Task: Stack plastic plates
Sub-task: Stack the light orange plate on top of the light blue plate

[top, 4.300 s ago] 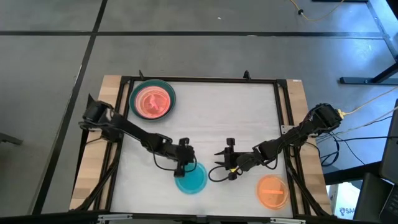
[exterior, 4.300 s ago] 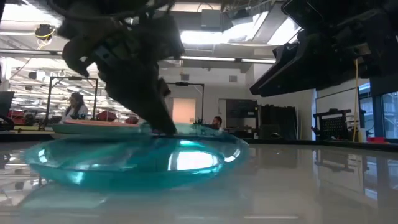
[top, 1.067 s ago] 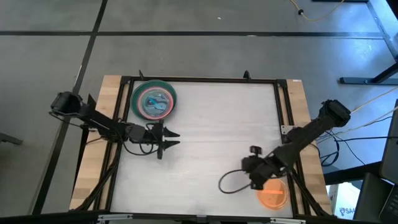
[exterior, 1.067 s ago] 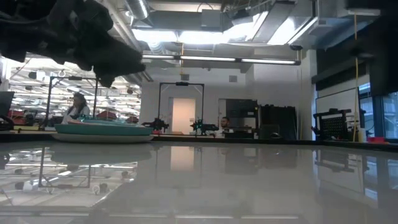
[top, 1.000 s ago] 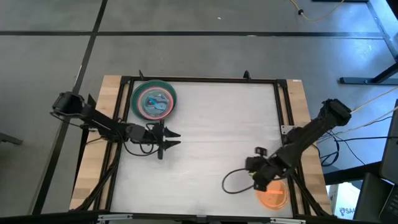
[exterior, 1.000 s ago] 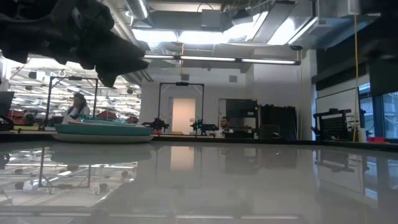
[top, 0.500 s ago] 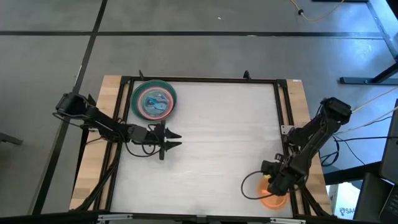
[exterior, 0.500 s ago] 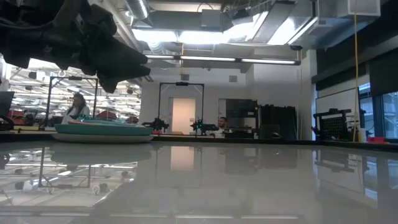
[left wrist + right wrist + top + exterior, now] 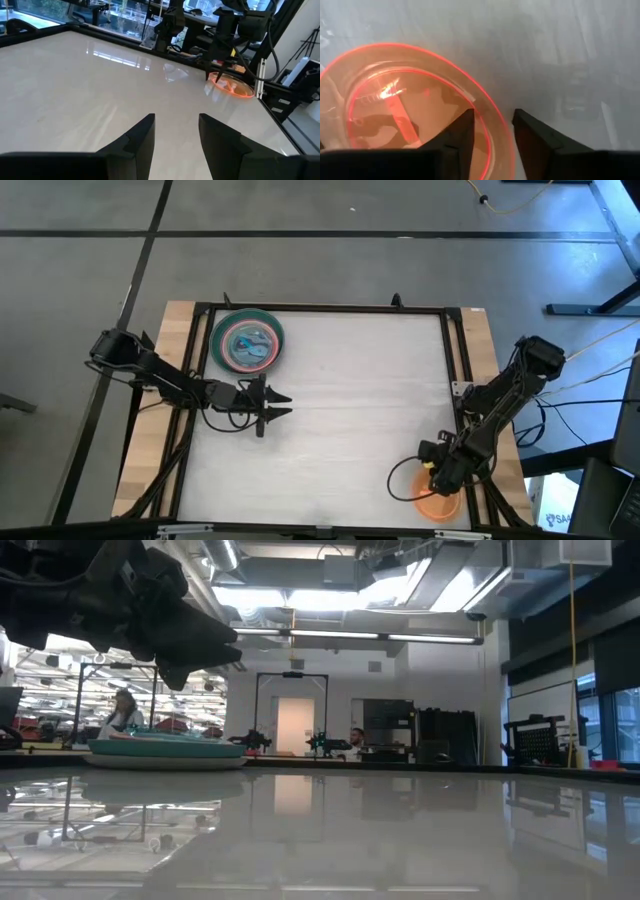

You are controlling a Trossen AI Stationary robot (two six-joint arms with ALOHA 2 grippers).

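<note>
- One plate left loose: the orange plate (image 9: pixel 437 498) sits at the lower right of the high view, near the table (image 9: pixel 350 410) edge. The other plates are already in a stack (image 9: pixel 247 340) at the upper left, teal rim outermost, cyan on top.
- Step in hand, as I read it: pickup of the orange plate, the last one to go onto the stack.
- Right tool (image 9: pixel 437 476) is directly over the orange plate's upper-left rim in the high view. Right wrist view shows its two fingers (image 9: pixel 457 132) spread apart with the plate rim (image 9: pixel 487 107) passing across the gap between them. Nothing gripped yet; can't tell whether the fingertips touch the plate.
- Left tool (image 9: pixel 268 403) hangs at centre-left of the table, below the stack in the high view and well apart from the orange plate. Fingers spread, empty. Looks parked.
- Next move likely calls for: drop until one finger is inside the rim and one outside, pinch the rim, lift clear, carry across the table to the stack.
- Risks, my guess: thin, slick rim may slip or the plate may skid on the glossy table when pinched; the edge is close on that side.
- Low view shows only the stack (image 9: pixel 165 752) at left, far across the table; the orange plate isn't visible there.
</note>
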